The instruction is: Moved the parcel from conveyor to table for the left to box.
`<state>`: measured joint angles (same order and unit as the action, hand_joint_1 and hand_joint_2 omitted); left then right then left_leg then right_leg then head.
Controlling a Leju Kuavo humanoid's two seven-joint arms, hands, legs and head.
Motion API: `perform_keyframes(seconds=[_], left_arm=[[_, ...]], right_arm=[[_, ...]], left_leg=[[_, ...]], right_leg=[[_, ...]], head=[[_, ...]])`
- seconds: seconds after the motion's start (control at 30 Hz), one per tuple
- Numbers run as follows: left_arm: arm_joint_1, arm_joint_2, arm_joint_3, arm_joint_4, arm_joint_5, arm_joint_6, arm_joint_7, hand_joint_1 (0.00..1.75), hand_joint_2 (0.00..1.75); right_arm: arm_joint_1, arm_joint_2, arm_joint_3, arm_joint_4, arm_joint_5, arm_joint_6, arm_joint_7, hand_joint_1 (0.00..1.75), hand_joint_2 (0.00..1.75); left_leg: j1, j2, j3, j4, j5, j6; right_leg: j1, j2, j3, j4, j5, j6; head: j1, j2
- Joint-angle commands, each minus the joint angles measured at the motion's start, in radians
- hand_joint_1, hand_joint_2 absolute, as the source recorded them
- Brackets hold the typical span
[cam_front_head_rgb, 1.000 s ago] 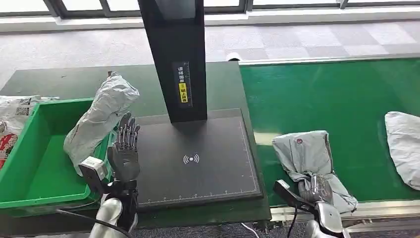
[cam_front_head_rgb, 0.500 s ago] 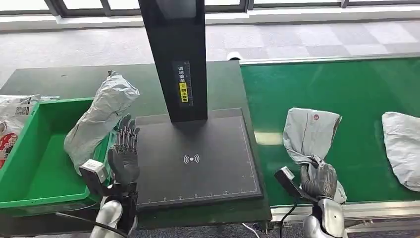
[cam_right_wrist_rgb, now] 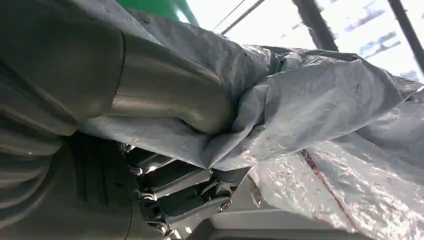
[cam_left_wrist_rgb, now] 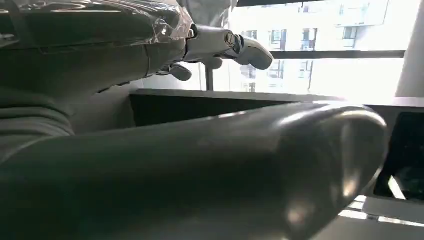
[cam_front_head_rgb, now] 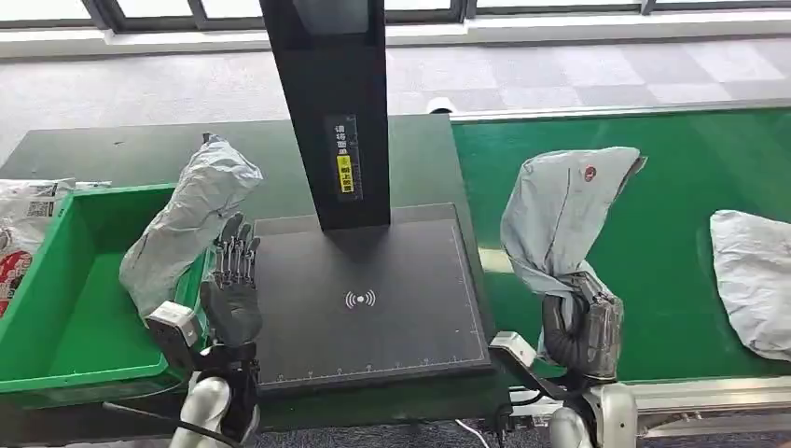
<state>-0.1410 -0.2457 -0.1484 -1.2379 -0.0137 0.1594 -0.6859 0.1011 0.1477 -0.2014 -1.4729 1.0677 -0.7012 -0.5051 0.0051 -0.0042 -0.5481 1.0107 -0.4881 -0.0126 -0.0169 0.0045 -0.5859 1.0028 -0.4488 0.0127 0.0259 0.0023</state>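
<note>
My right hand grips the lower end of a grey plastic parcel and holds it upright above the green conveyor, close to the belt's left edge. In the right wrist view the thumb and fingers pinch the crinkled parcel film. My left hand stands open, fingers up, at the left edge of the black scanner plate, beside another grey parcel that leans over the green box's rim. The left wrist view has that hand's thumb and fingers spread.
A black scanner column rises from the back of the plate. A third grey parcel lies on the belt at the far right. Printed white bags lie left of the green box.
My right hand has lifted the grey parcel off the belt, stood it upright and carried it left toward the table. The far-right parcel has drifted left on the belt. My left hand stays put.
</note>
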Motion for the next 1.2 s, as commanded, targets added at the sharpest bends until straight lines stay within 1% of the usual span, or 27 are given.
perform_keyframes(seconds=[0.03, 0.1, 0.13, 0.17, 0.37, 0.57, 0.6, 0.63, 0.7, 0.73, 0.8, 0.87, 1.1, 1.2], left_arm=[[-0.07, 0.004, -0.042, 0.083, -0.002, -0.019, -0.003, 0.0, 0.0], [-0.073, 0.005, -0.047, 0.093, -0.004, -0.025, -0.003, 0.0, 0.0], [-0.089, 0.004, -0.055, 0.109, -0.004, -0.029, -0.002, 0.0, 0.0], [-0.093, 0.003, -0.056, 0.113, -0.004, -0.029, -0.003, 0.0, 0.0], [-0.093, 0.004, -0.055, 0.115, -0.004, -0.029, -0.004, 0.0, 0.0], [-0.093, 0.004, -0.055, 0.115, -0.004, -0.029, -0.004, 0.0, 0.0], [-0.092, 0.006, -0.056, 0.116, 0.001, -0.03, -0.009, 0.0, 0.0], [-0.095, 0.005, -0.058, 0.117, 0.003, -0.03, -0.012, 0.0, 0.0], [-0.097, 0.005, -0.059, 0.119, 0.004, -0.029, -0.012, 0.0, 0.0], [-0.099, 0.004, -0.061, 0.117, 0.008, -0.028, -0.012, 0.0, 0.0], [-0.095, 0.003, -0.068, 0.109, 0.012, -0.026, -0.012, 0.0, 0.0], [-0.085, 0.005, -0.082, 0.092, 0.022, -0.034, -0.012, 0.0, 0.0], [-0.09, 0.014, -0.105, 0.084, 0.06, -0.022, -0.012, 0.0, 0.0], [-0.072, 0.016, -0.096, 0.063, 0.064, -0.019, -0.012, 0.0, 0.0]], right_arm=[[-0.122, 0.033, 0.186, 0.099, 0.024, 0.003, 0.013, 1.75, 1.75], [-0.166, 0.037, 0.21, 0.167, 0.034, 0.003, 0.028, 1.75, 1.75], [-0.221, 0.026, 0.271, 0.269, 0.026, 0.003, 0.045, 1.75, 1.75], [-0.231, 0.034, 0.27, 0.278, 0.036, 0.003, 0.051, 1.75, 1.75], [-0.222, 0.032, 0.267, 0.272, 0.033, 0.003, 0.045, 1.75, 1.75], [-0.222, 0.032, 0.267, 0.272, 0.033, 0.003, 0.045, 1.75, 1.75], [-0.226, 0.021, 0.286, 0.282, 0.029, 0.003, 0.058, 1.75, 1.75], [-0.248, 0.014, 0.315, 0.341, 0.002, 0.009, 0.057, 1.75, 1.75], [-0.266, 0.012, 0.326, 0.366, -0.013, 0.003, 0.059, 1.75, 1.75], [-0.297, 0.014, 0.345, 0.429, -0.022, 0.003, 0.054, 1.75, 1.75], [-0.336, 0.025, 0.37, 0.508, -0.046, 0.003, 0.034, 1.75, 1.75], [-0.371, 0.054, 0.387, 0.589, -0.057, 0.003, 0.018, 1.75, 1.75], [-0.432, 0.082, 0.521, 0.753, -0.141, 0.003, -0.009, 1.75, 1.75], [-0.467, 0.101, 0.553, 0.797, -0.173, 0.054, -0.012, 1.75, 1.75]], left_leg=[[0.0, 0.004, 0.0, 0.0, 0.0, 0.0], [0.0, 0.004, 0.001, -0.001, 0.001, 0.0], [0.001, 0.004, 0.001, -0.001, 0.001, -0.001], [0.001, 0.006, 0.002, -0.002, 0.002, -0.001], [0.0, 0.001, 0.002, -0.001, 0.002, -0.001], [0.0, 0.002, 0.001, -0.001, 0.002, -0.001], [0.0, 0.001, 0.001, -0.001, 0.002, -0.001], [0.0, 0.001, 0.001, -0.002, 0.002, -0.001], [0.0, 0.002, 0.001, -0.001, 0.002, -0.001], [0.001, 0.004, 0.001, -0.002, 0.002, -0.001], [0.0, 0.003, 0.0, -0.001, 0.002, -0.001], [0.001, 0.005, 0.001, -0.001, 0.002, -0.001], [0.001, 0.003, 0.001, -0.001, 0.002, -0.002], [0.001, 0.004, 0.001, -0.002, 0.002, -0.002]], right_leg=[[0.0, 0.003, -0.001, 0.0, 0.001, -0.001], [0.0, 0.003, 0.0, -0.001, 0.002, -0.001], [0.001, 0.004, 0.0, -0.001, 0.002, -0.001], [0.001, 0.005, 0.0, -0.003, 0.003, -0.001], [0.001, 0.001, 0.001, 0.0, 0.002, -0.002], [0.0, 0.001, 0.0, 0.0, 0.002, -0.002], [0.0, 0.001, 0.0, 0.0, 0.001, -0.001], [0.001, 0.001, 0.0, -0.001, 0.002, -0.002], [0.001, 0.002, 0.0, 0.0, 0.002, -0.002], [0.001, 0.003, 0.0, -0.001, 0.003, -0.002], [0.001, 0.002, -0.001, 0.0, 0.002, -0.002], [0.001, 0.004, -0.001, -0.001, 0.003, -0.002], [0.001, 0.002, -0.001, 0.001, 0.002, -0.002], [0.001, 0.004, -0.001, 0.0, 0.002, -0.002]], head=[[0.0, 0.0], [0.0, 0.0], [0.0, 0.0], [0.0, 0.0], [0.0, 0.0], [0.0, 0.0], [0.0, 0.0], [0.0, 0.0], [0.0, 0.0], [0.0, 0.0], [0.0, 0.0], [0.0, 0.0], [0.0, 0.0], [0.0, 0.0]])
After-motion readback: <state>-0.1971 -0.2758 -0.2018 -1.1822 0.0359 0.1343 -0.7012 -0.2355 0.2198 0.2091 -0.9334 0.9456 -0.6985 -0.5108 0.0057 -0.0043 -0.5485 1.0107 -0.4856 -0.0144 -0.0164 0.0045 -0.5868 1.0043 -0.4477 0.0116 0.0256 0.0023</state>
